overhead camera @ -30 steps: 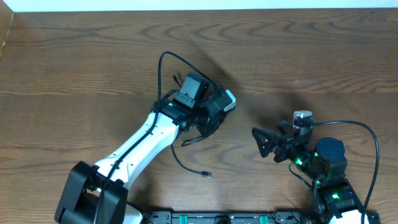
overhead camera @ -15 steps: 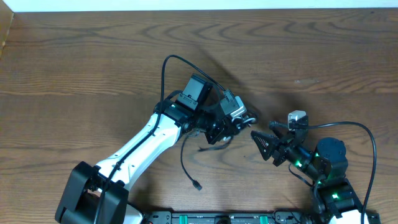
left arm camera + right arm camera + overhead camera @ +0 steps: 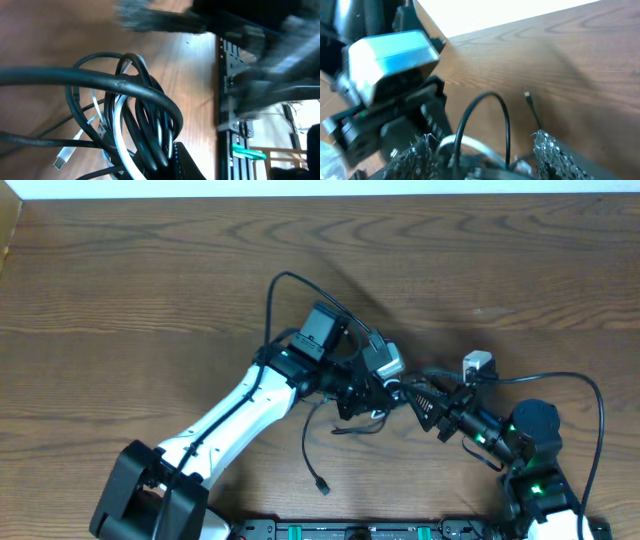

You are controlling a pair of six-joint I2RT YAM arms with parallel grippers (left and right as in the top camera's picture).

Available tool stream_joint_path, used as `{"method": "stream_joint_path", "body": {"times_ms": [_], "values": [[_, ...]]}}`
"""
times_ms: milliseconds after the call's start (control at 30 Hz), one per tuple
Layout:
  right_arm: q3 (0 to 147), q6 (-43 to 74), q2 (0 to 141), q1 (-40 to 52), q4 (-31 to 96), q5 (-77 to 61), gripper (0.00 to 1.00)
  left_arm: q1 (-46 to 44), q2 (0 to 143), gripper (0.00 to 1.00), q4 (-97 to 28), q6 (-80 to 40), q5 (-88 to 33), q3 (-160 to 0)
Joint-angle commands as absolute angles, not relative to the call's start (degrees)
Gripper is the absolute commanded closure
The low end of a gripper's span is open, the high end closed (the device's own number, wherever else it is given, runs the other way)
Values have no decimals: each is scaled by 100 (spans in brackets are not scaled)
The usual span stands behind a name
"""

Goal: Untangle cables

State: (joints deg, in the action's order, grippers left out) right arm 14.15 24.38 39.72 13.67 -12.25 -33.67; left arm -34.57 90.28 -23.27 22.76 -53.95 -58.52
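Step in hand: the two-arm grab-and-pull, both arms met mid-table w/ the knot btwn them. L gripper [image 3: 368,388] sits over the centre of the table [image 3: 150,270], jaws apparently clamped on the cables [image 3: 142,107]. The L wrist view shows the bundle bunched right at its finger: several black loops wound round each other, w/ the white cable [image 3: 116,122] threaded through the middle and its white plug [image 3: 60,161] sticking out at lower left. One black tail drops out of the bundle toward the front edge and ends in a loose black plug [image 3: 322,488] on the wood, well apart from the knot. R gripper [image 3: 485,150] is nose-to-nose w/ the L one, jaws partly open and closing, gripping nothing. In the R wrist view a black loop and a bit of white cord sit in the gap btwn the textured pads [image 3: 555,150], not pinched. Untangling proper looks barely begun, as the loops are tightly nested. Next move, as I read it: R closes on one strand only, pref. the white since it's easy to tell apart, then draws away while L holds the rest. Depth needs care; too deep a bite prob. takes two or three cords and drags the whole knot. Can't tell whether the black loop in the gap is a free cord or part of the tight core.
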Motion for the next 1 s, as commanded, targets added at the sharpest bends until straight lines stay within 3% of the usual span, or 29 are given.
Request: {"method": "stream_joint_path", "body": {"times_ms": [0, 267, 367, 467, 667, 967], "values": [[1433, 2482, 4257, 1361, -1522, -3404, 39, -3658, 8903, 92, -2300, 2329, -5634, -5946], [1433, 2486, 4993, 1361, -2093, -3603, 51, -3739, 8903, 92, -2300, 2329, -5634, -5946], [1433, 2532, 5240, 1433, -2366, -3704, 70, -3739, 8903, 92, -2298, 2329, -5634, -5946], [1433, 2571, 5433, 1553, -2453, -3706, 99, -3739, 8901, 92, -2300, 2329, -5596, -5946], [1433, 2567, 5435, 1535, -2751, -3776, 99, -3736, 8901, 92, -2427, 2329, -4829, -5946], [1433, 2939, 5089, 718, -3481, -3789, 99, -3736, 8903, 92, -2766, 2331, -4814, -5946]]}}
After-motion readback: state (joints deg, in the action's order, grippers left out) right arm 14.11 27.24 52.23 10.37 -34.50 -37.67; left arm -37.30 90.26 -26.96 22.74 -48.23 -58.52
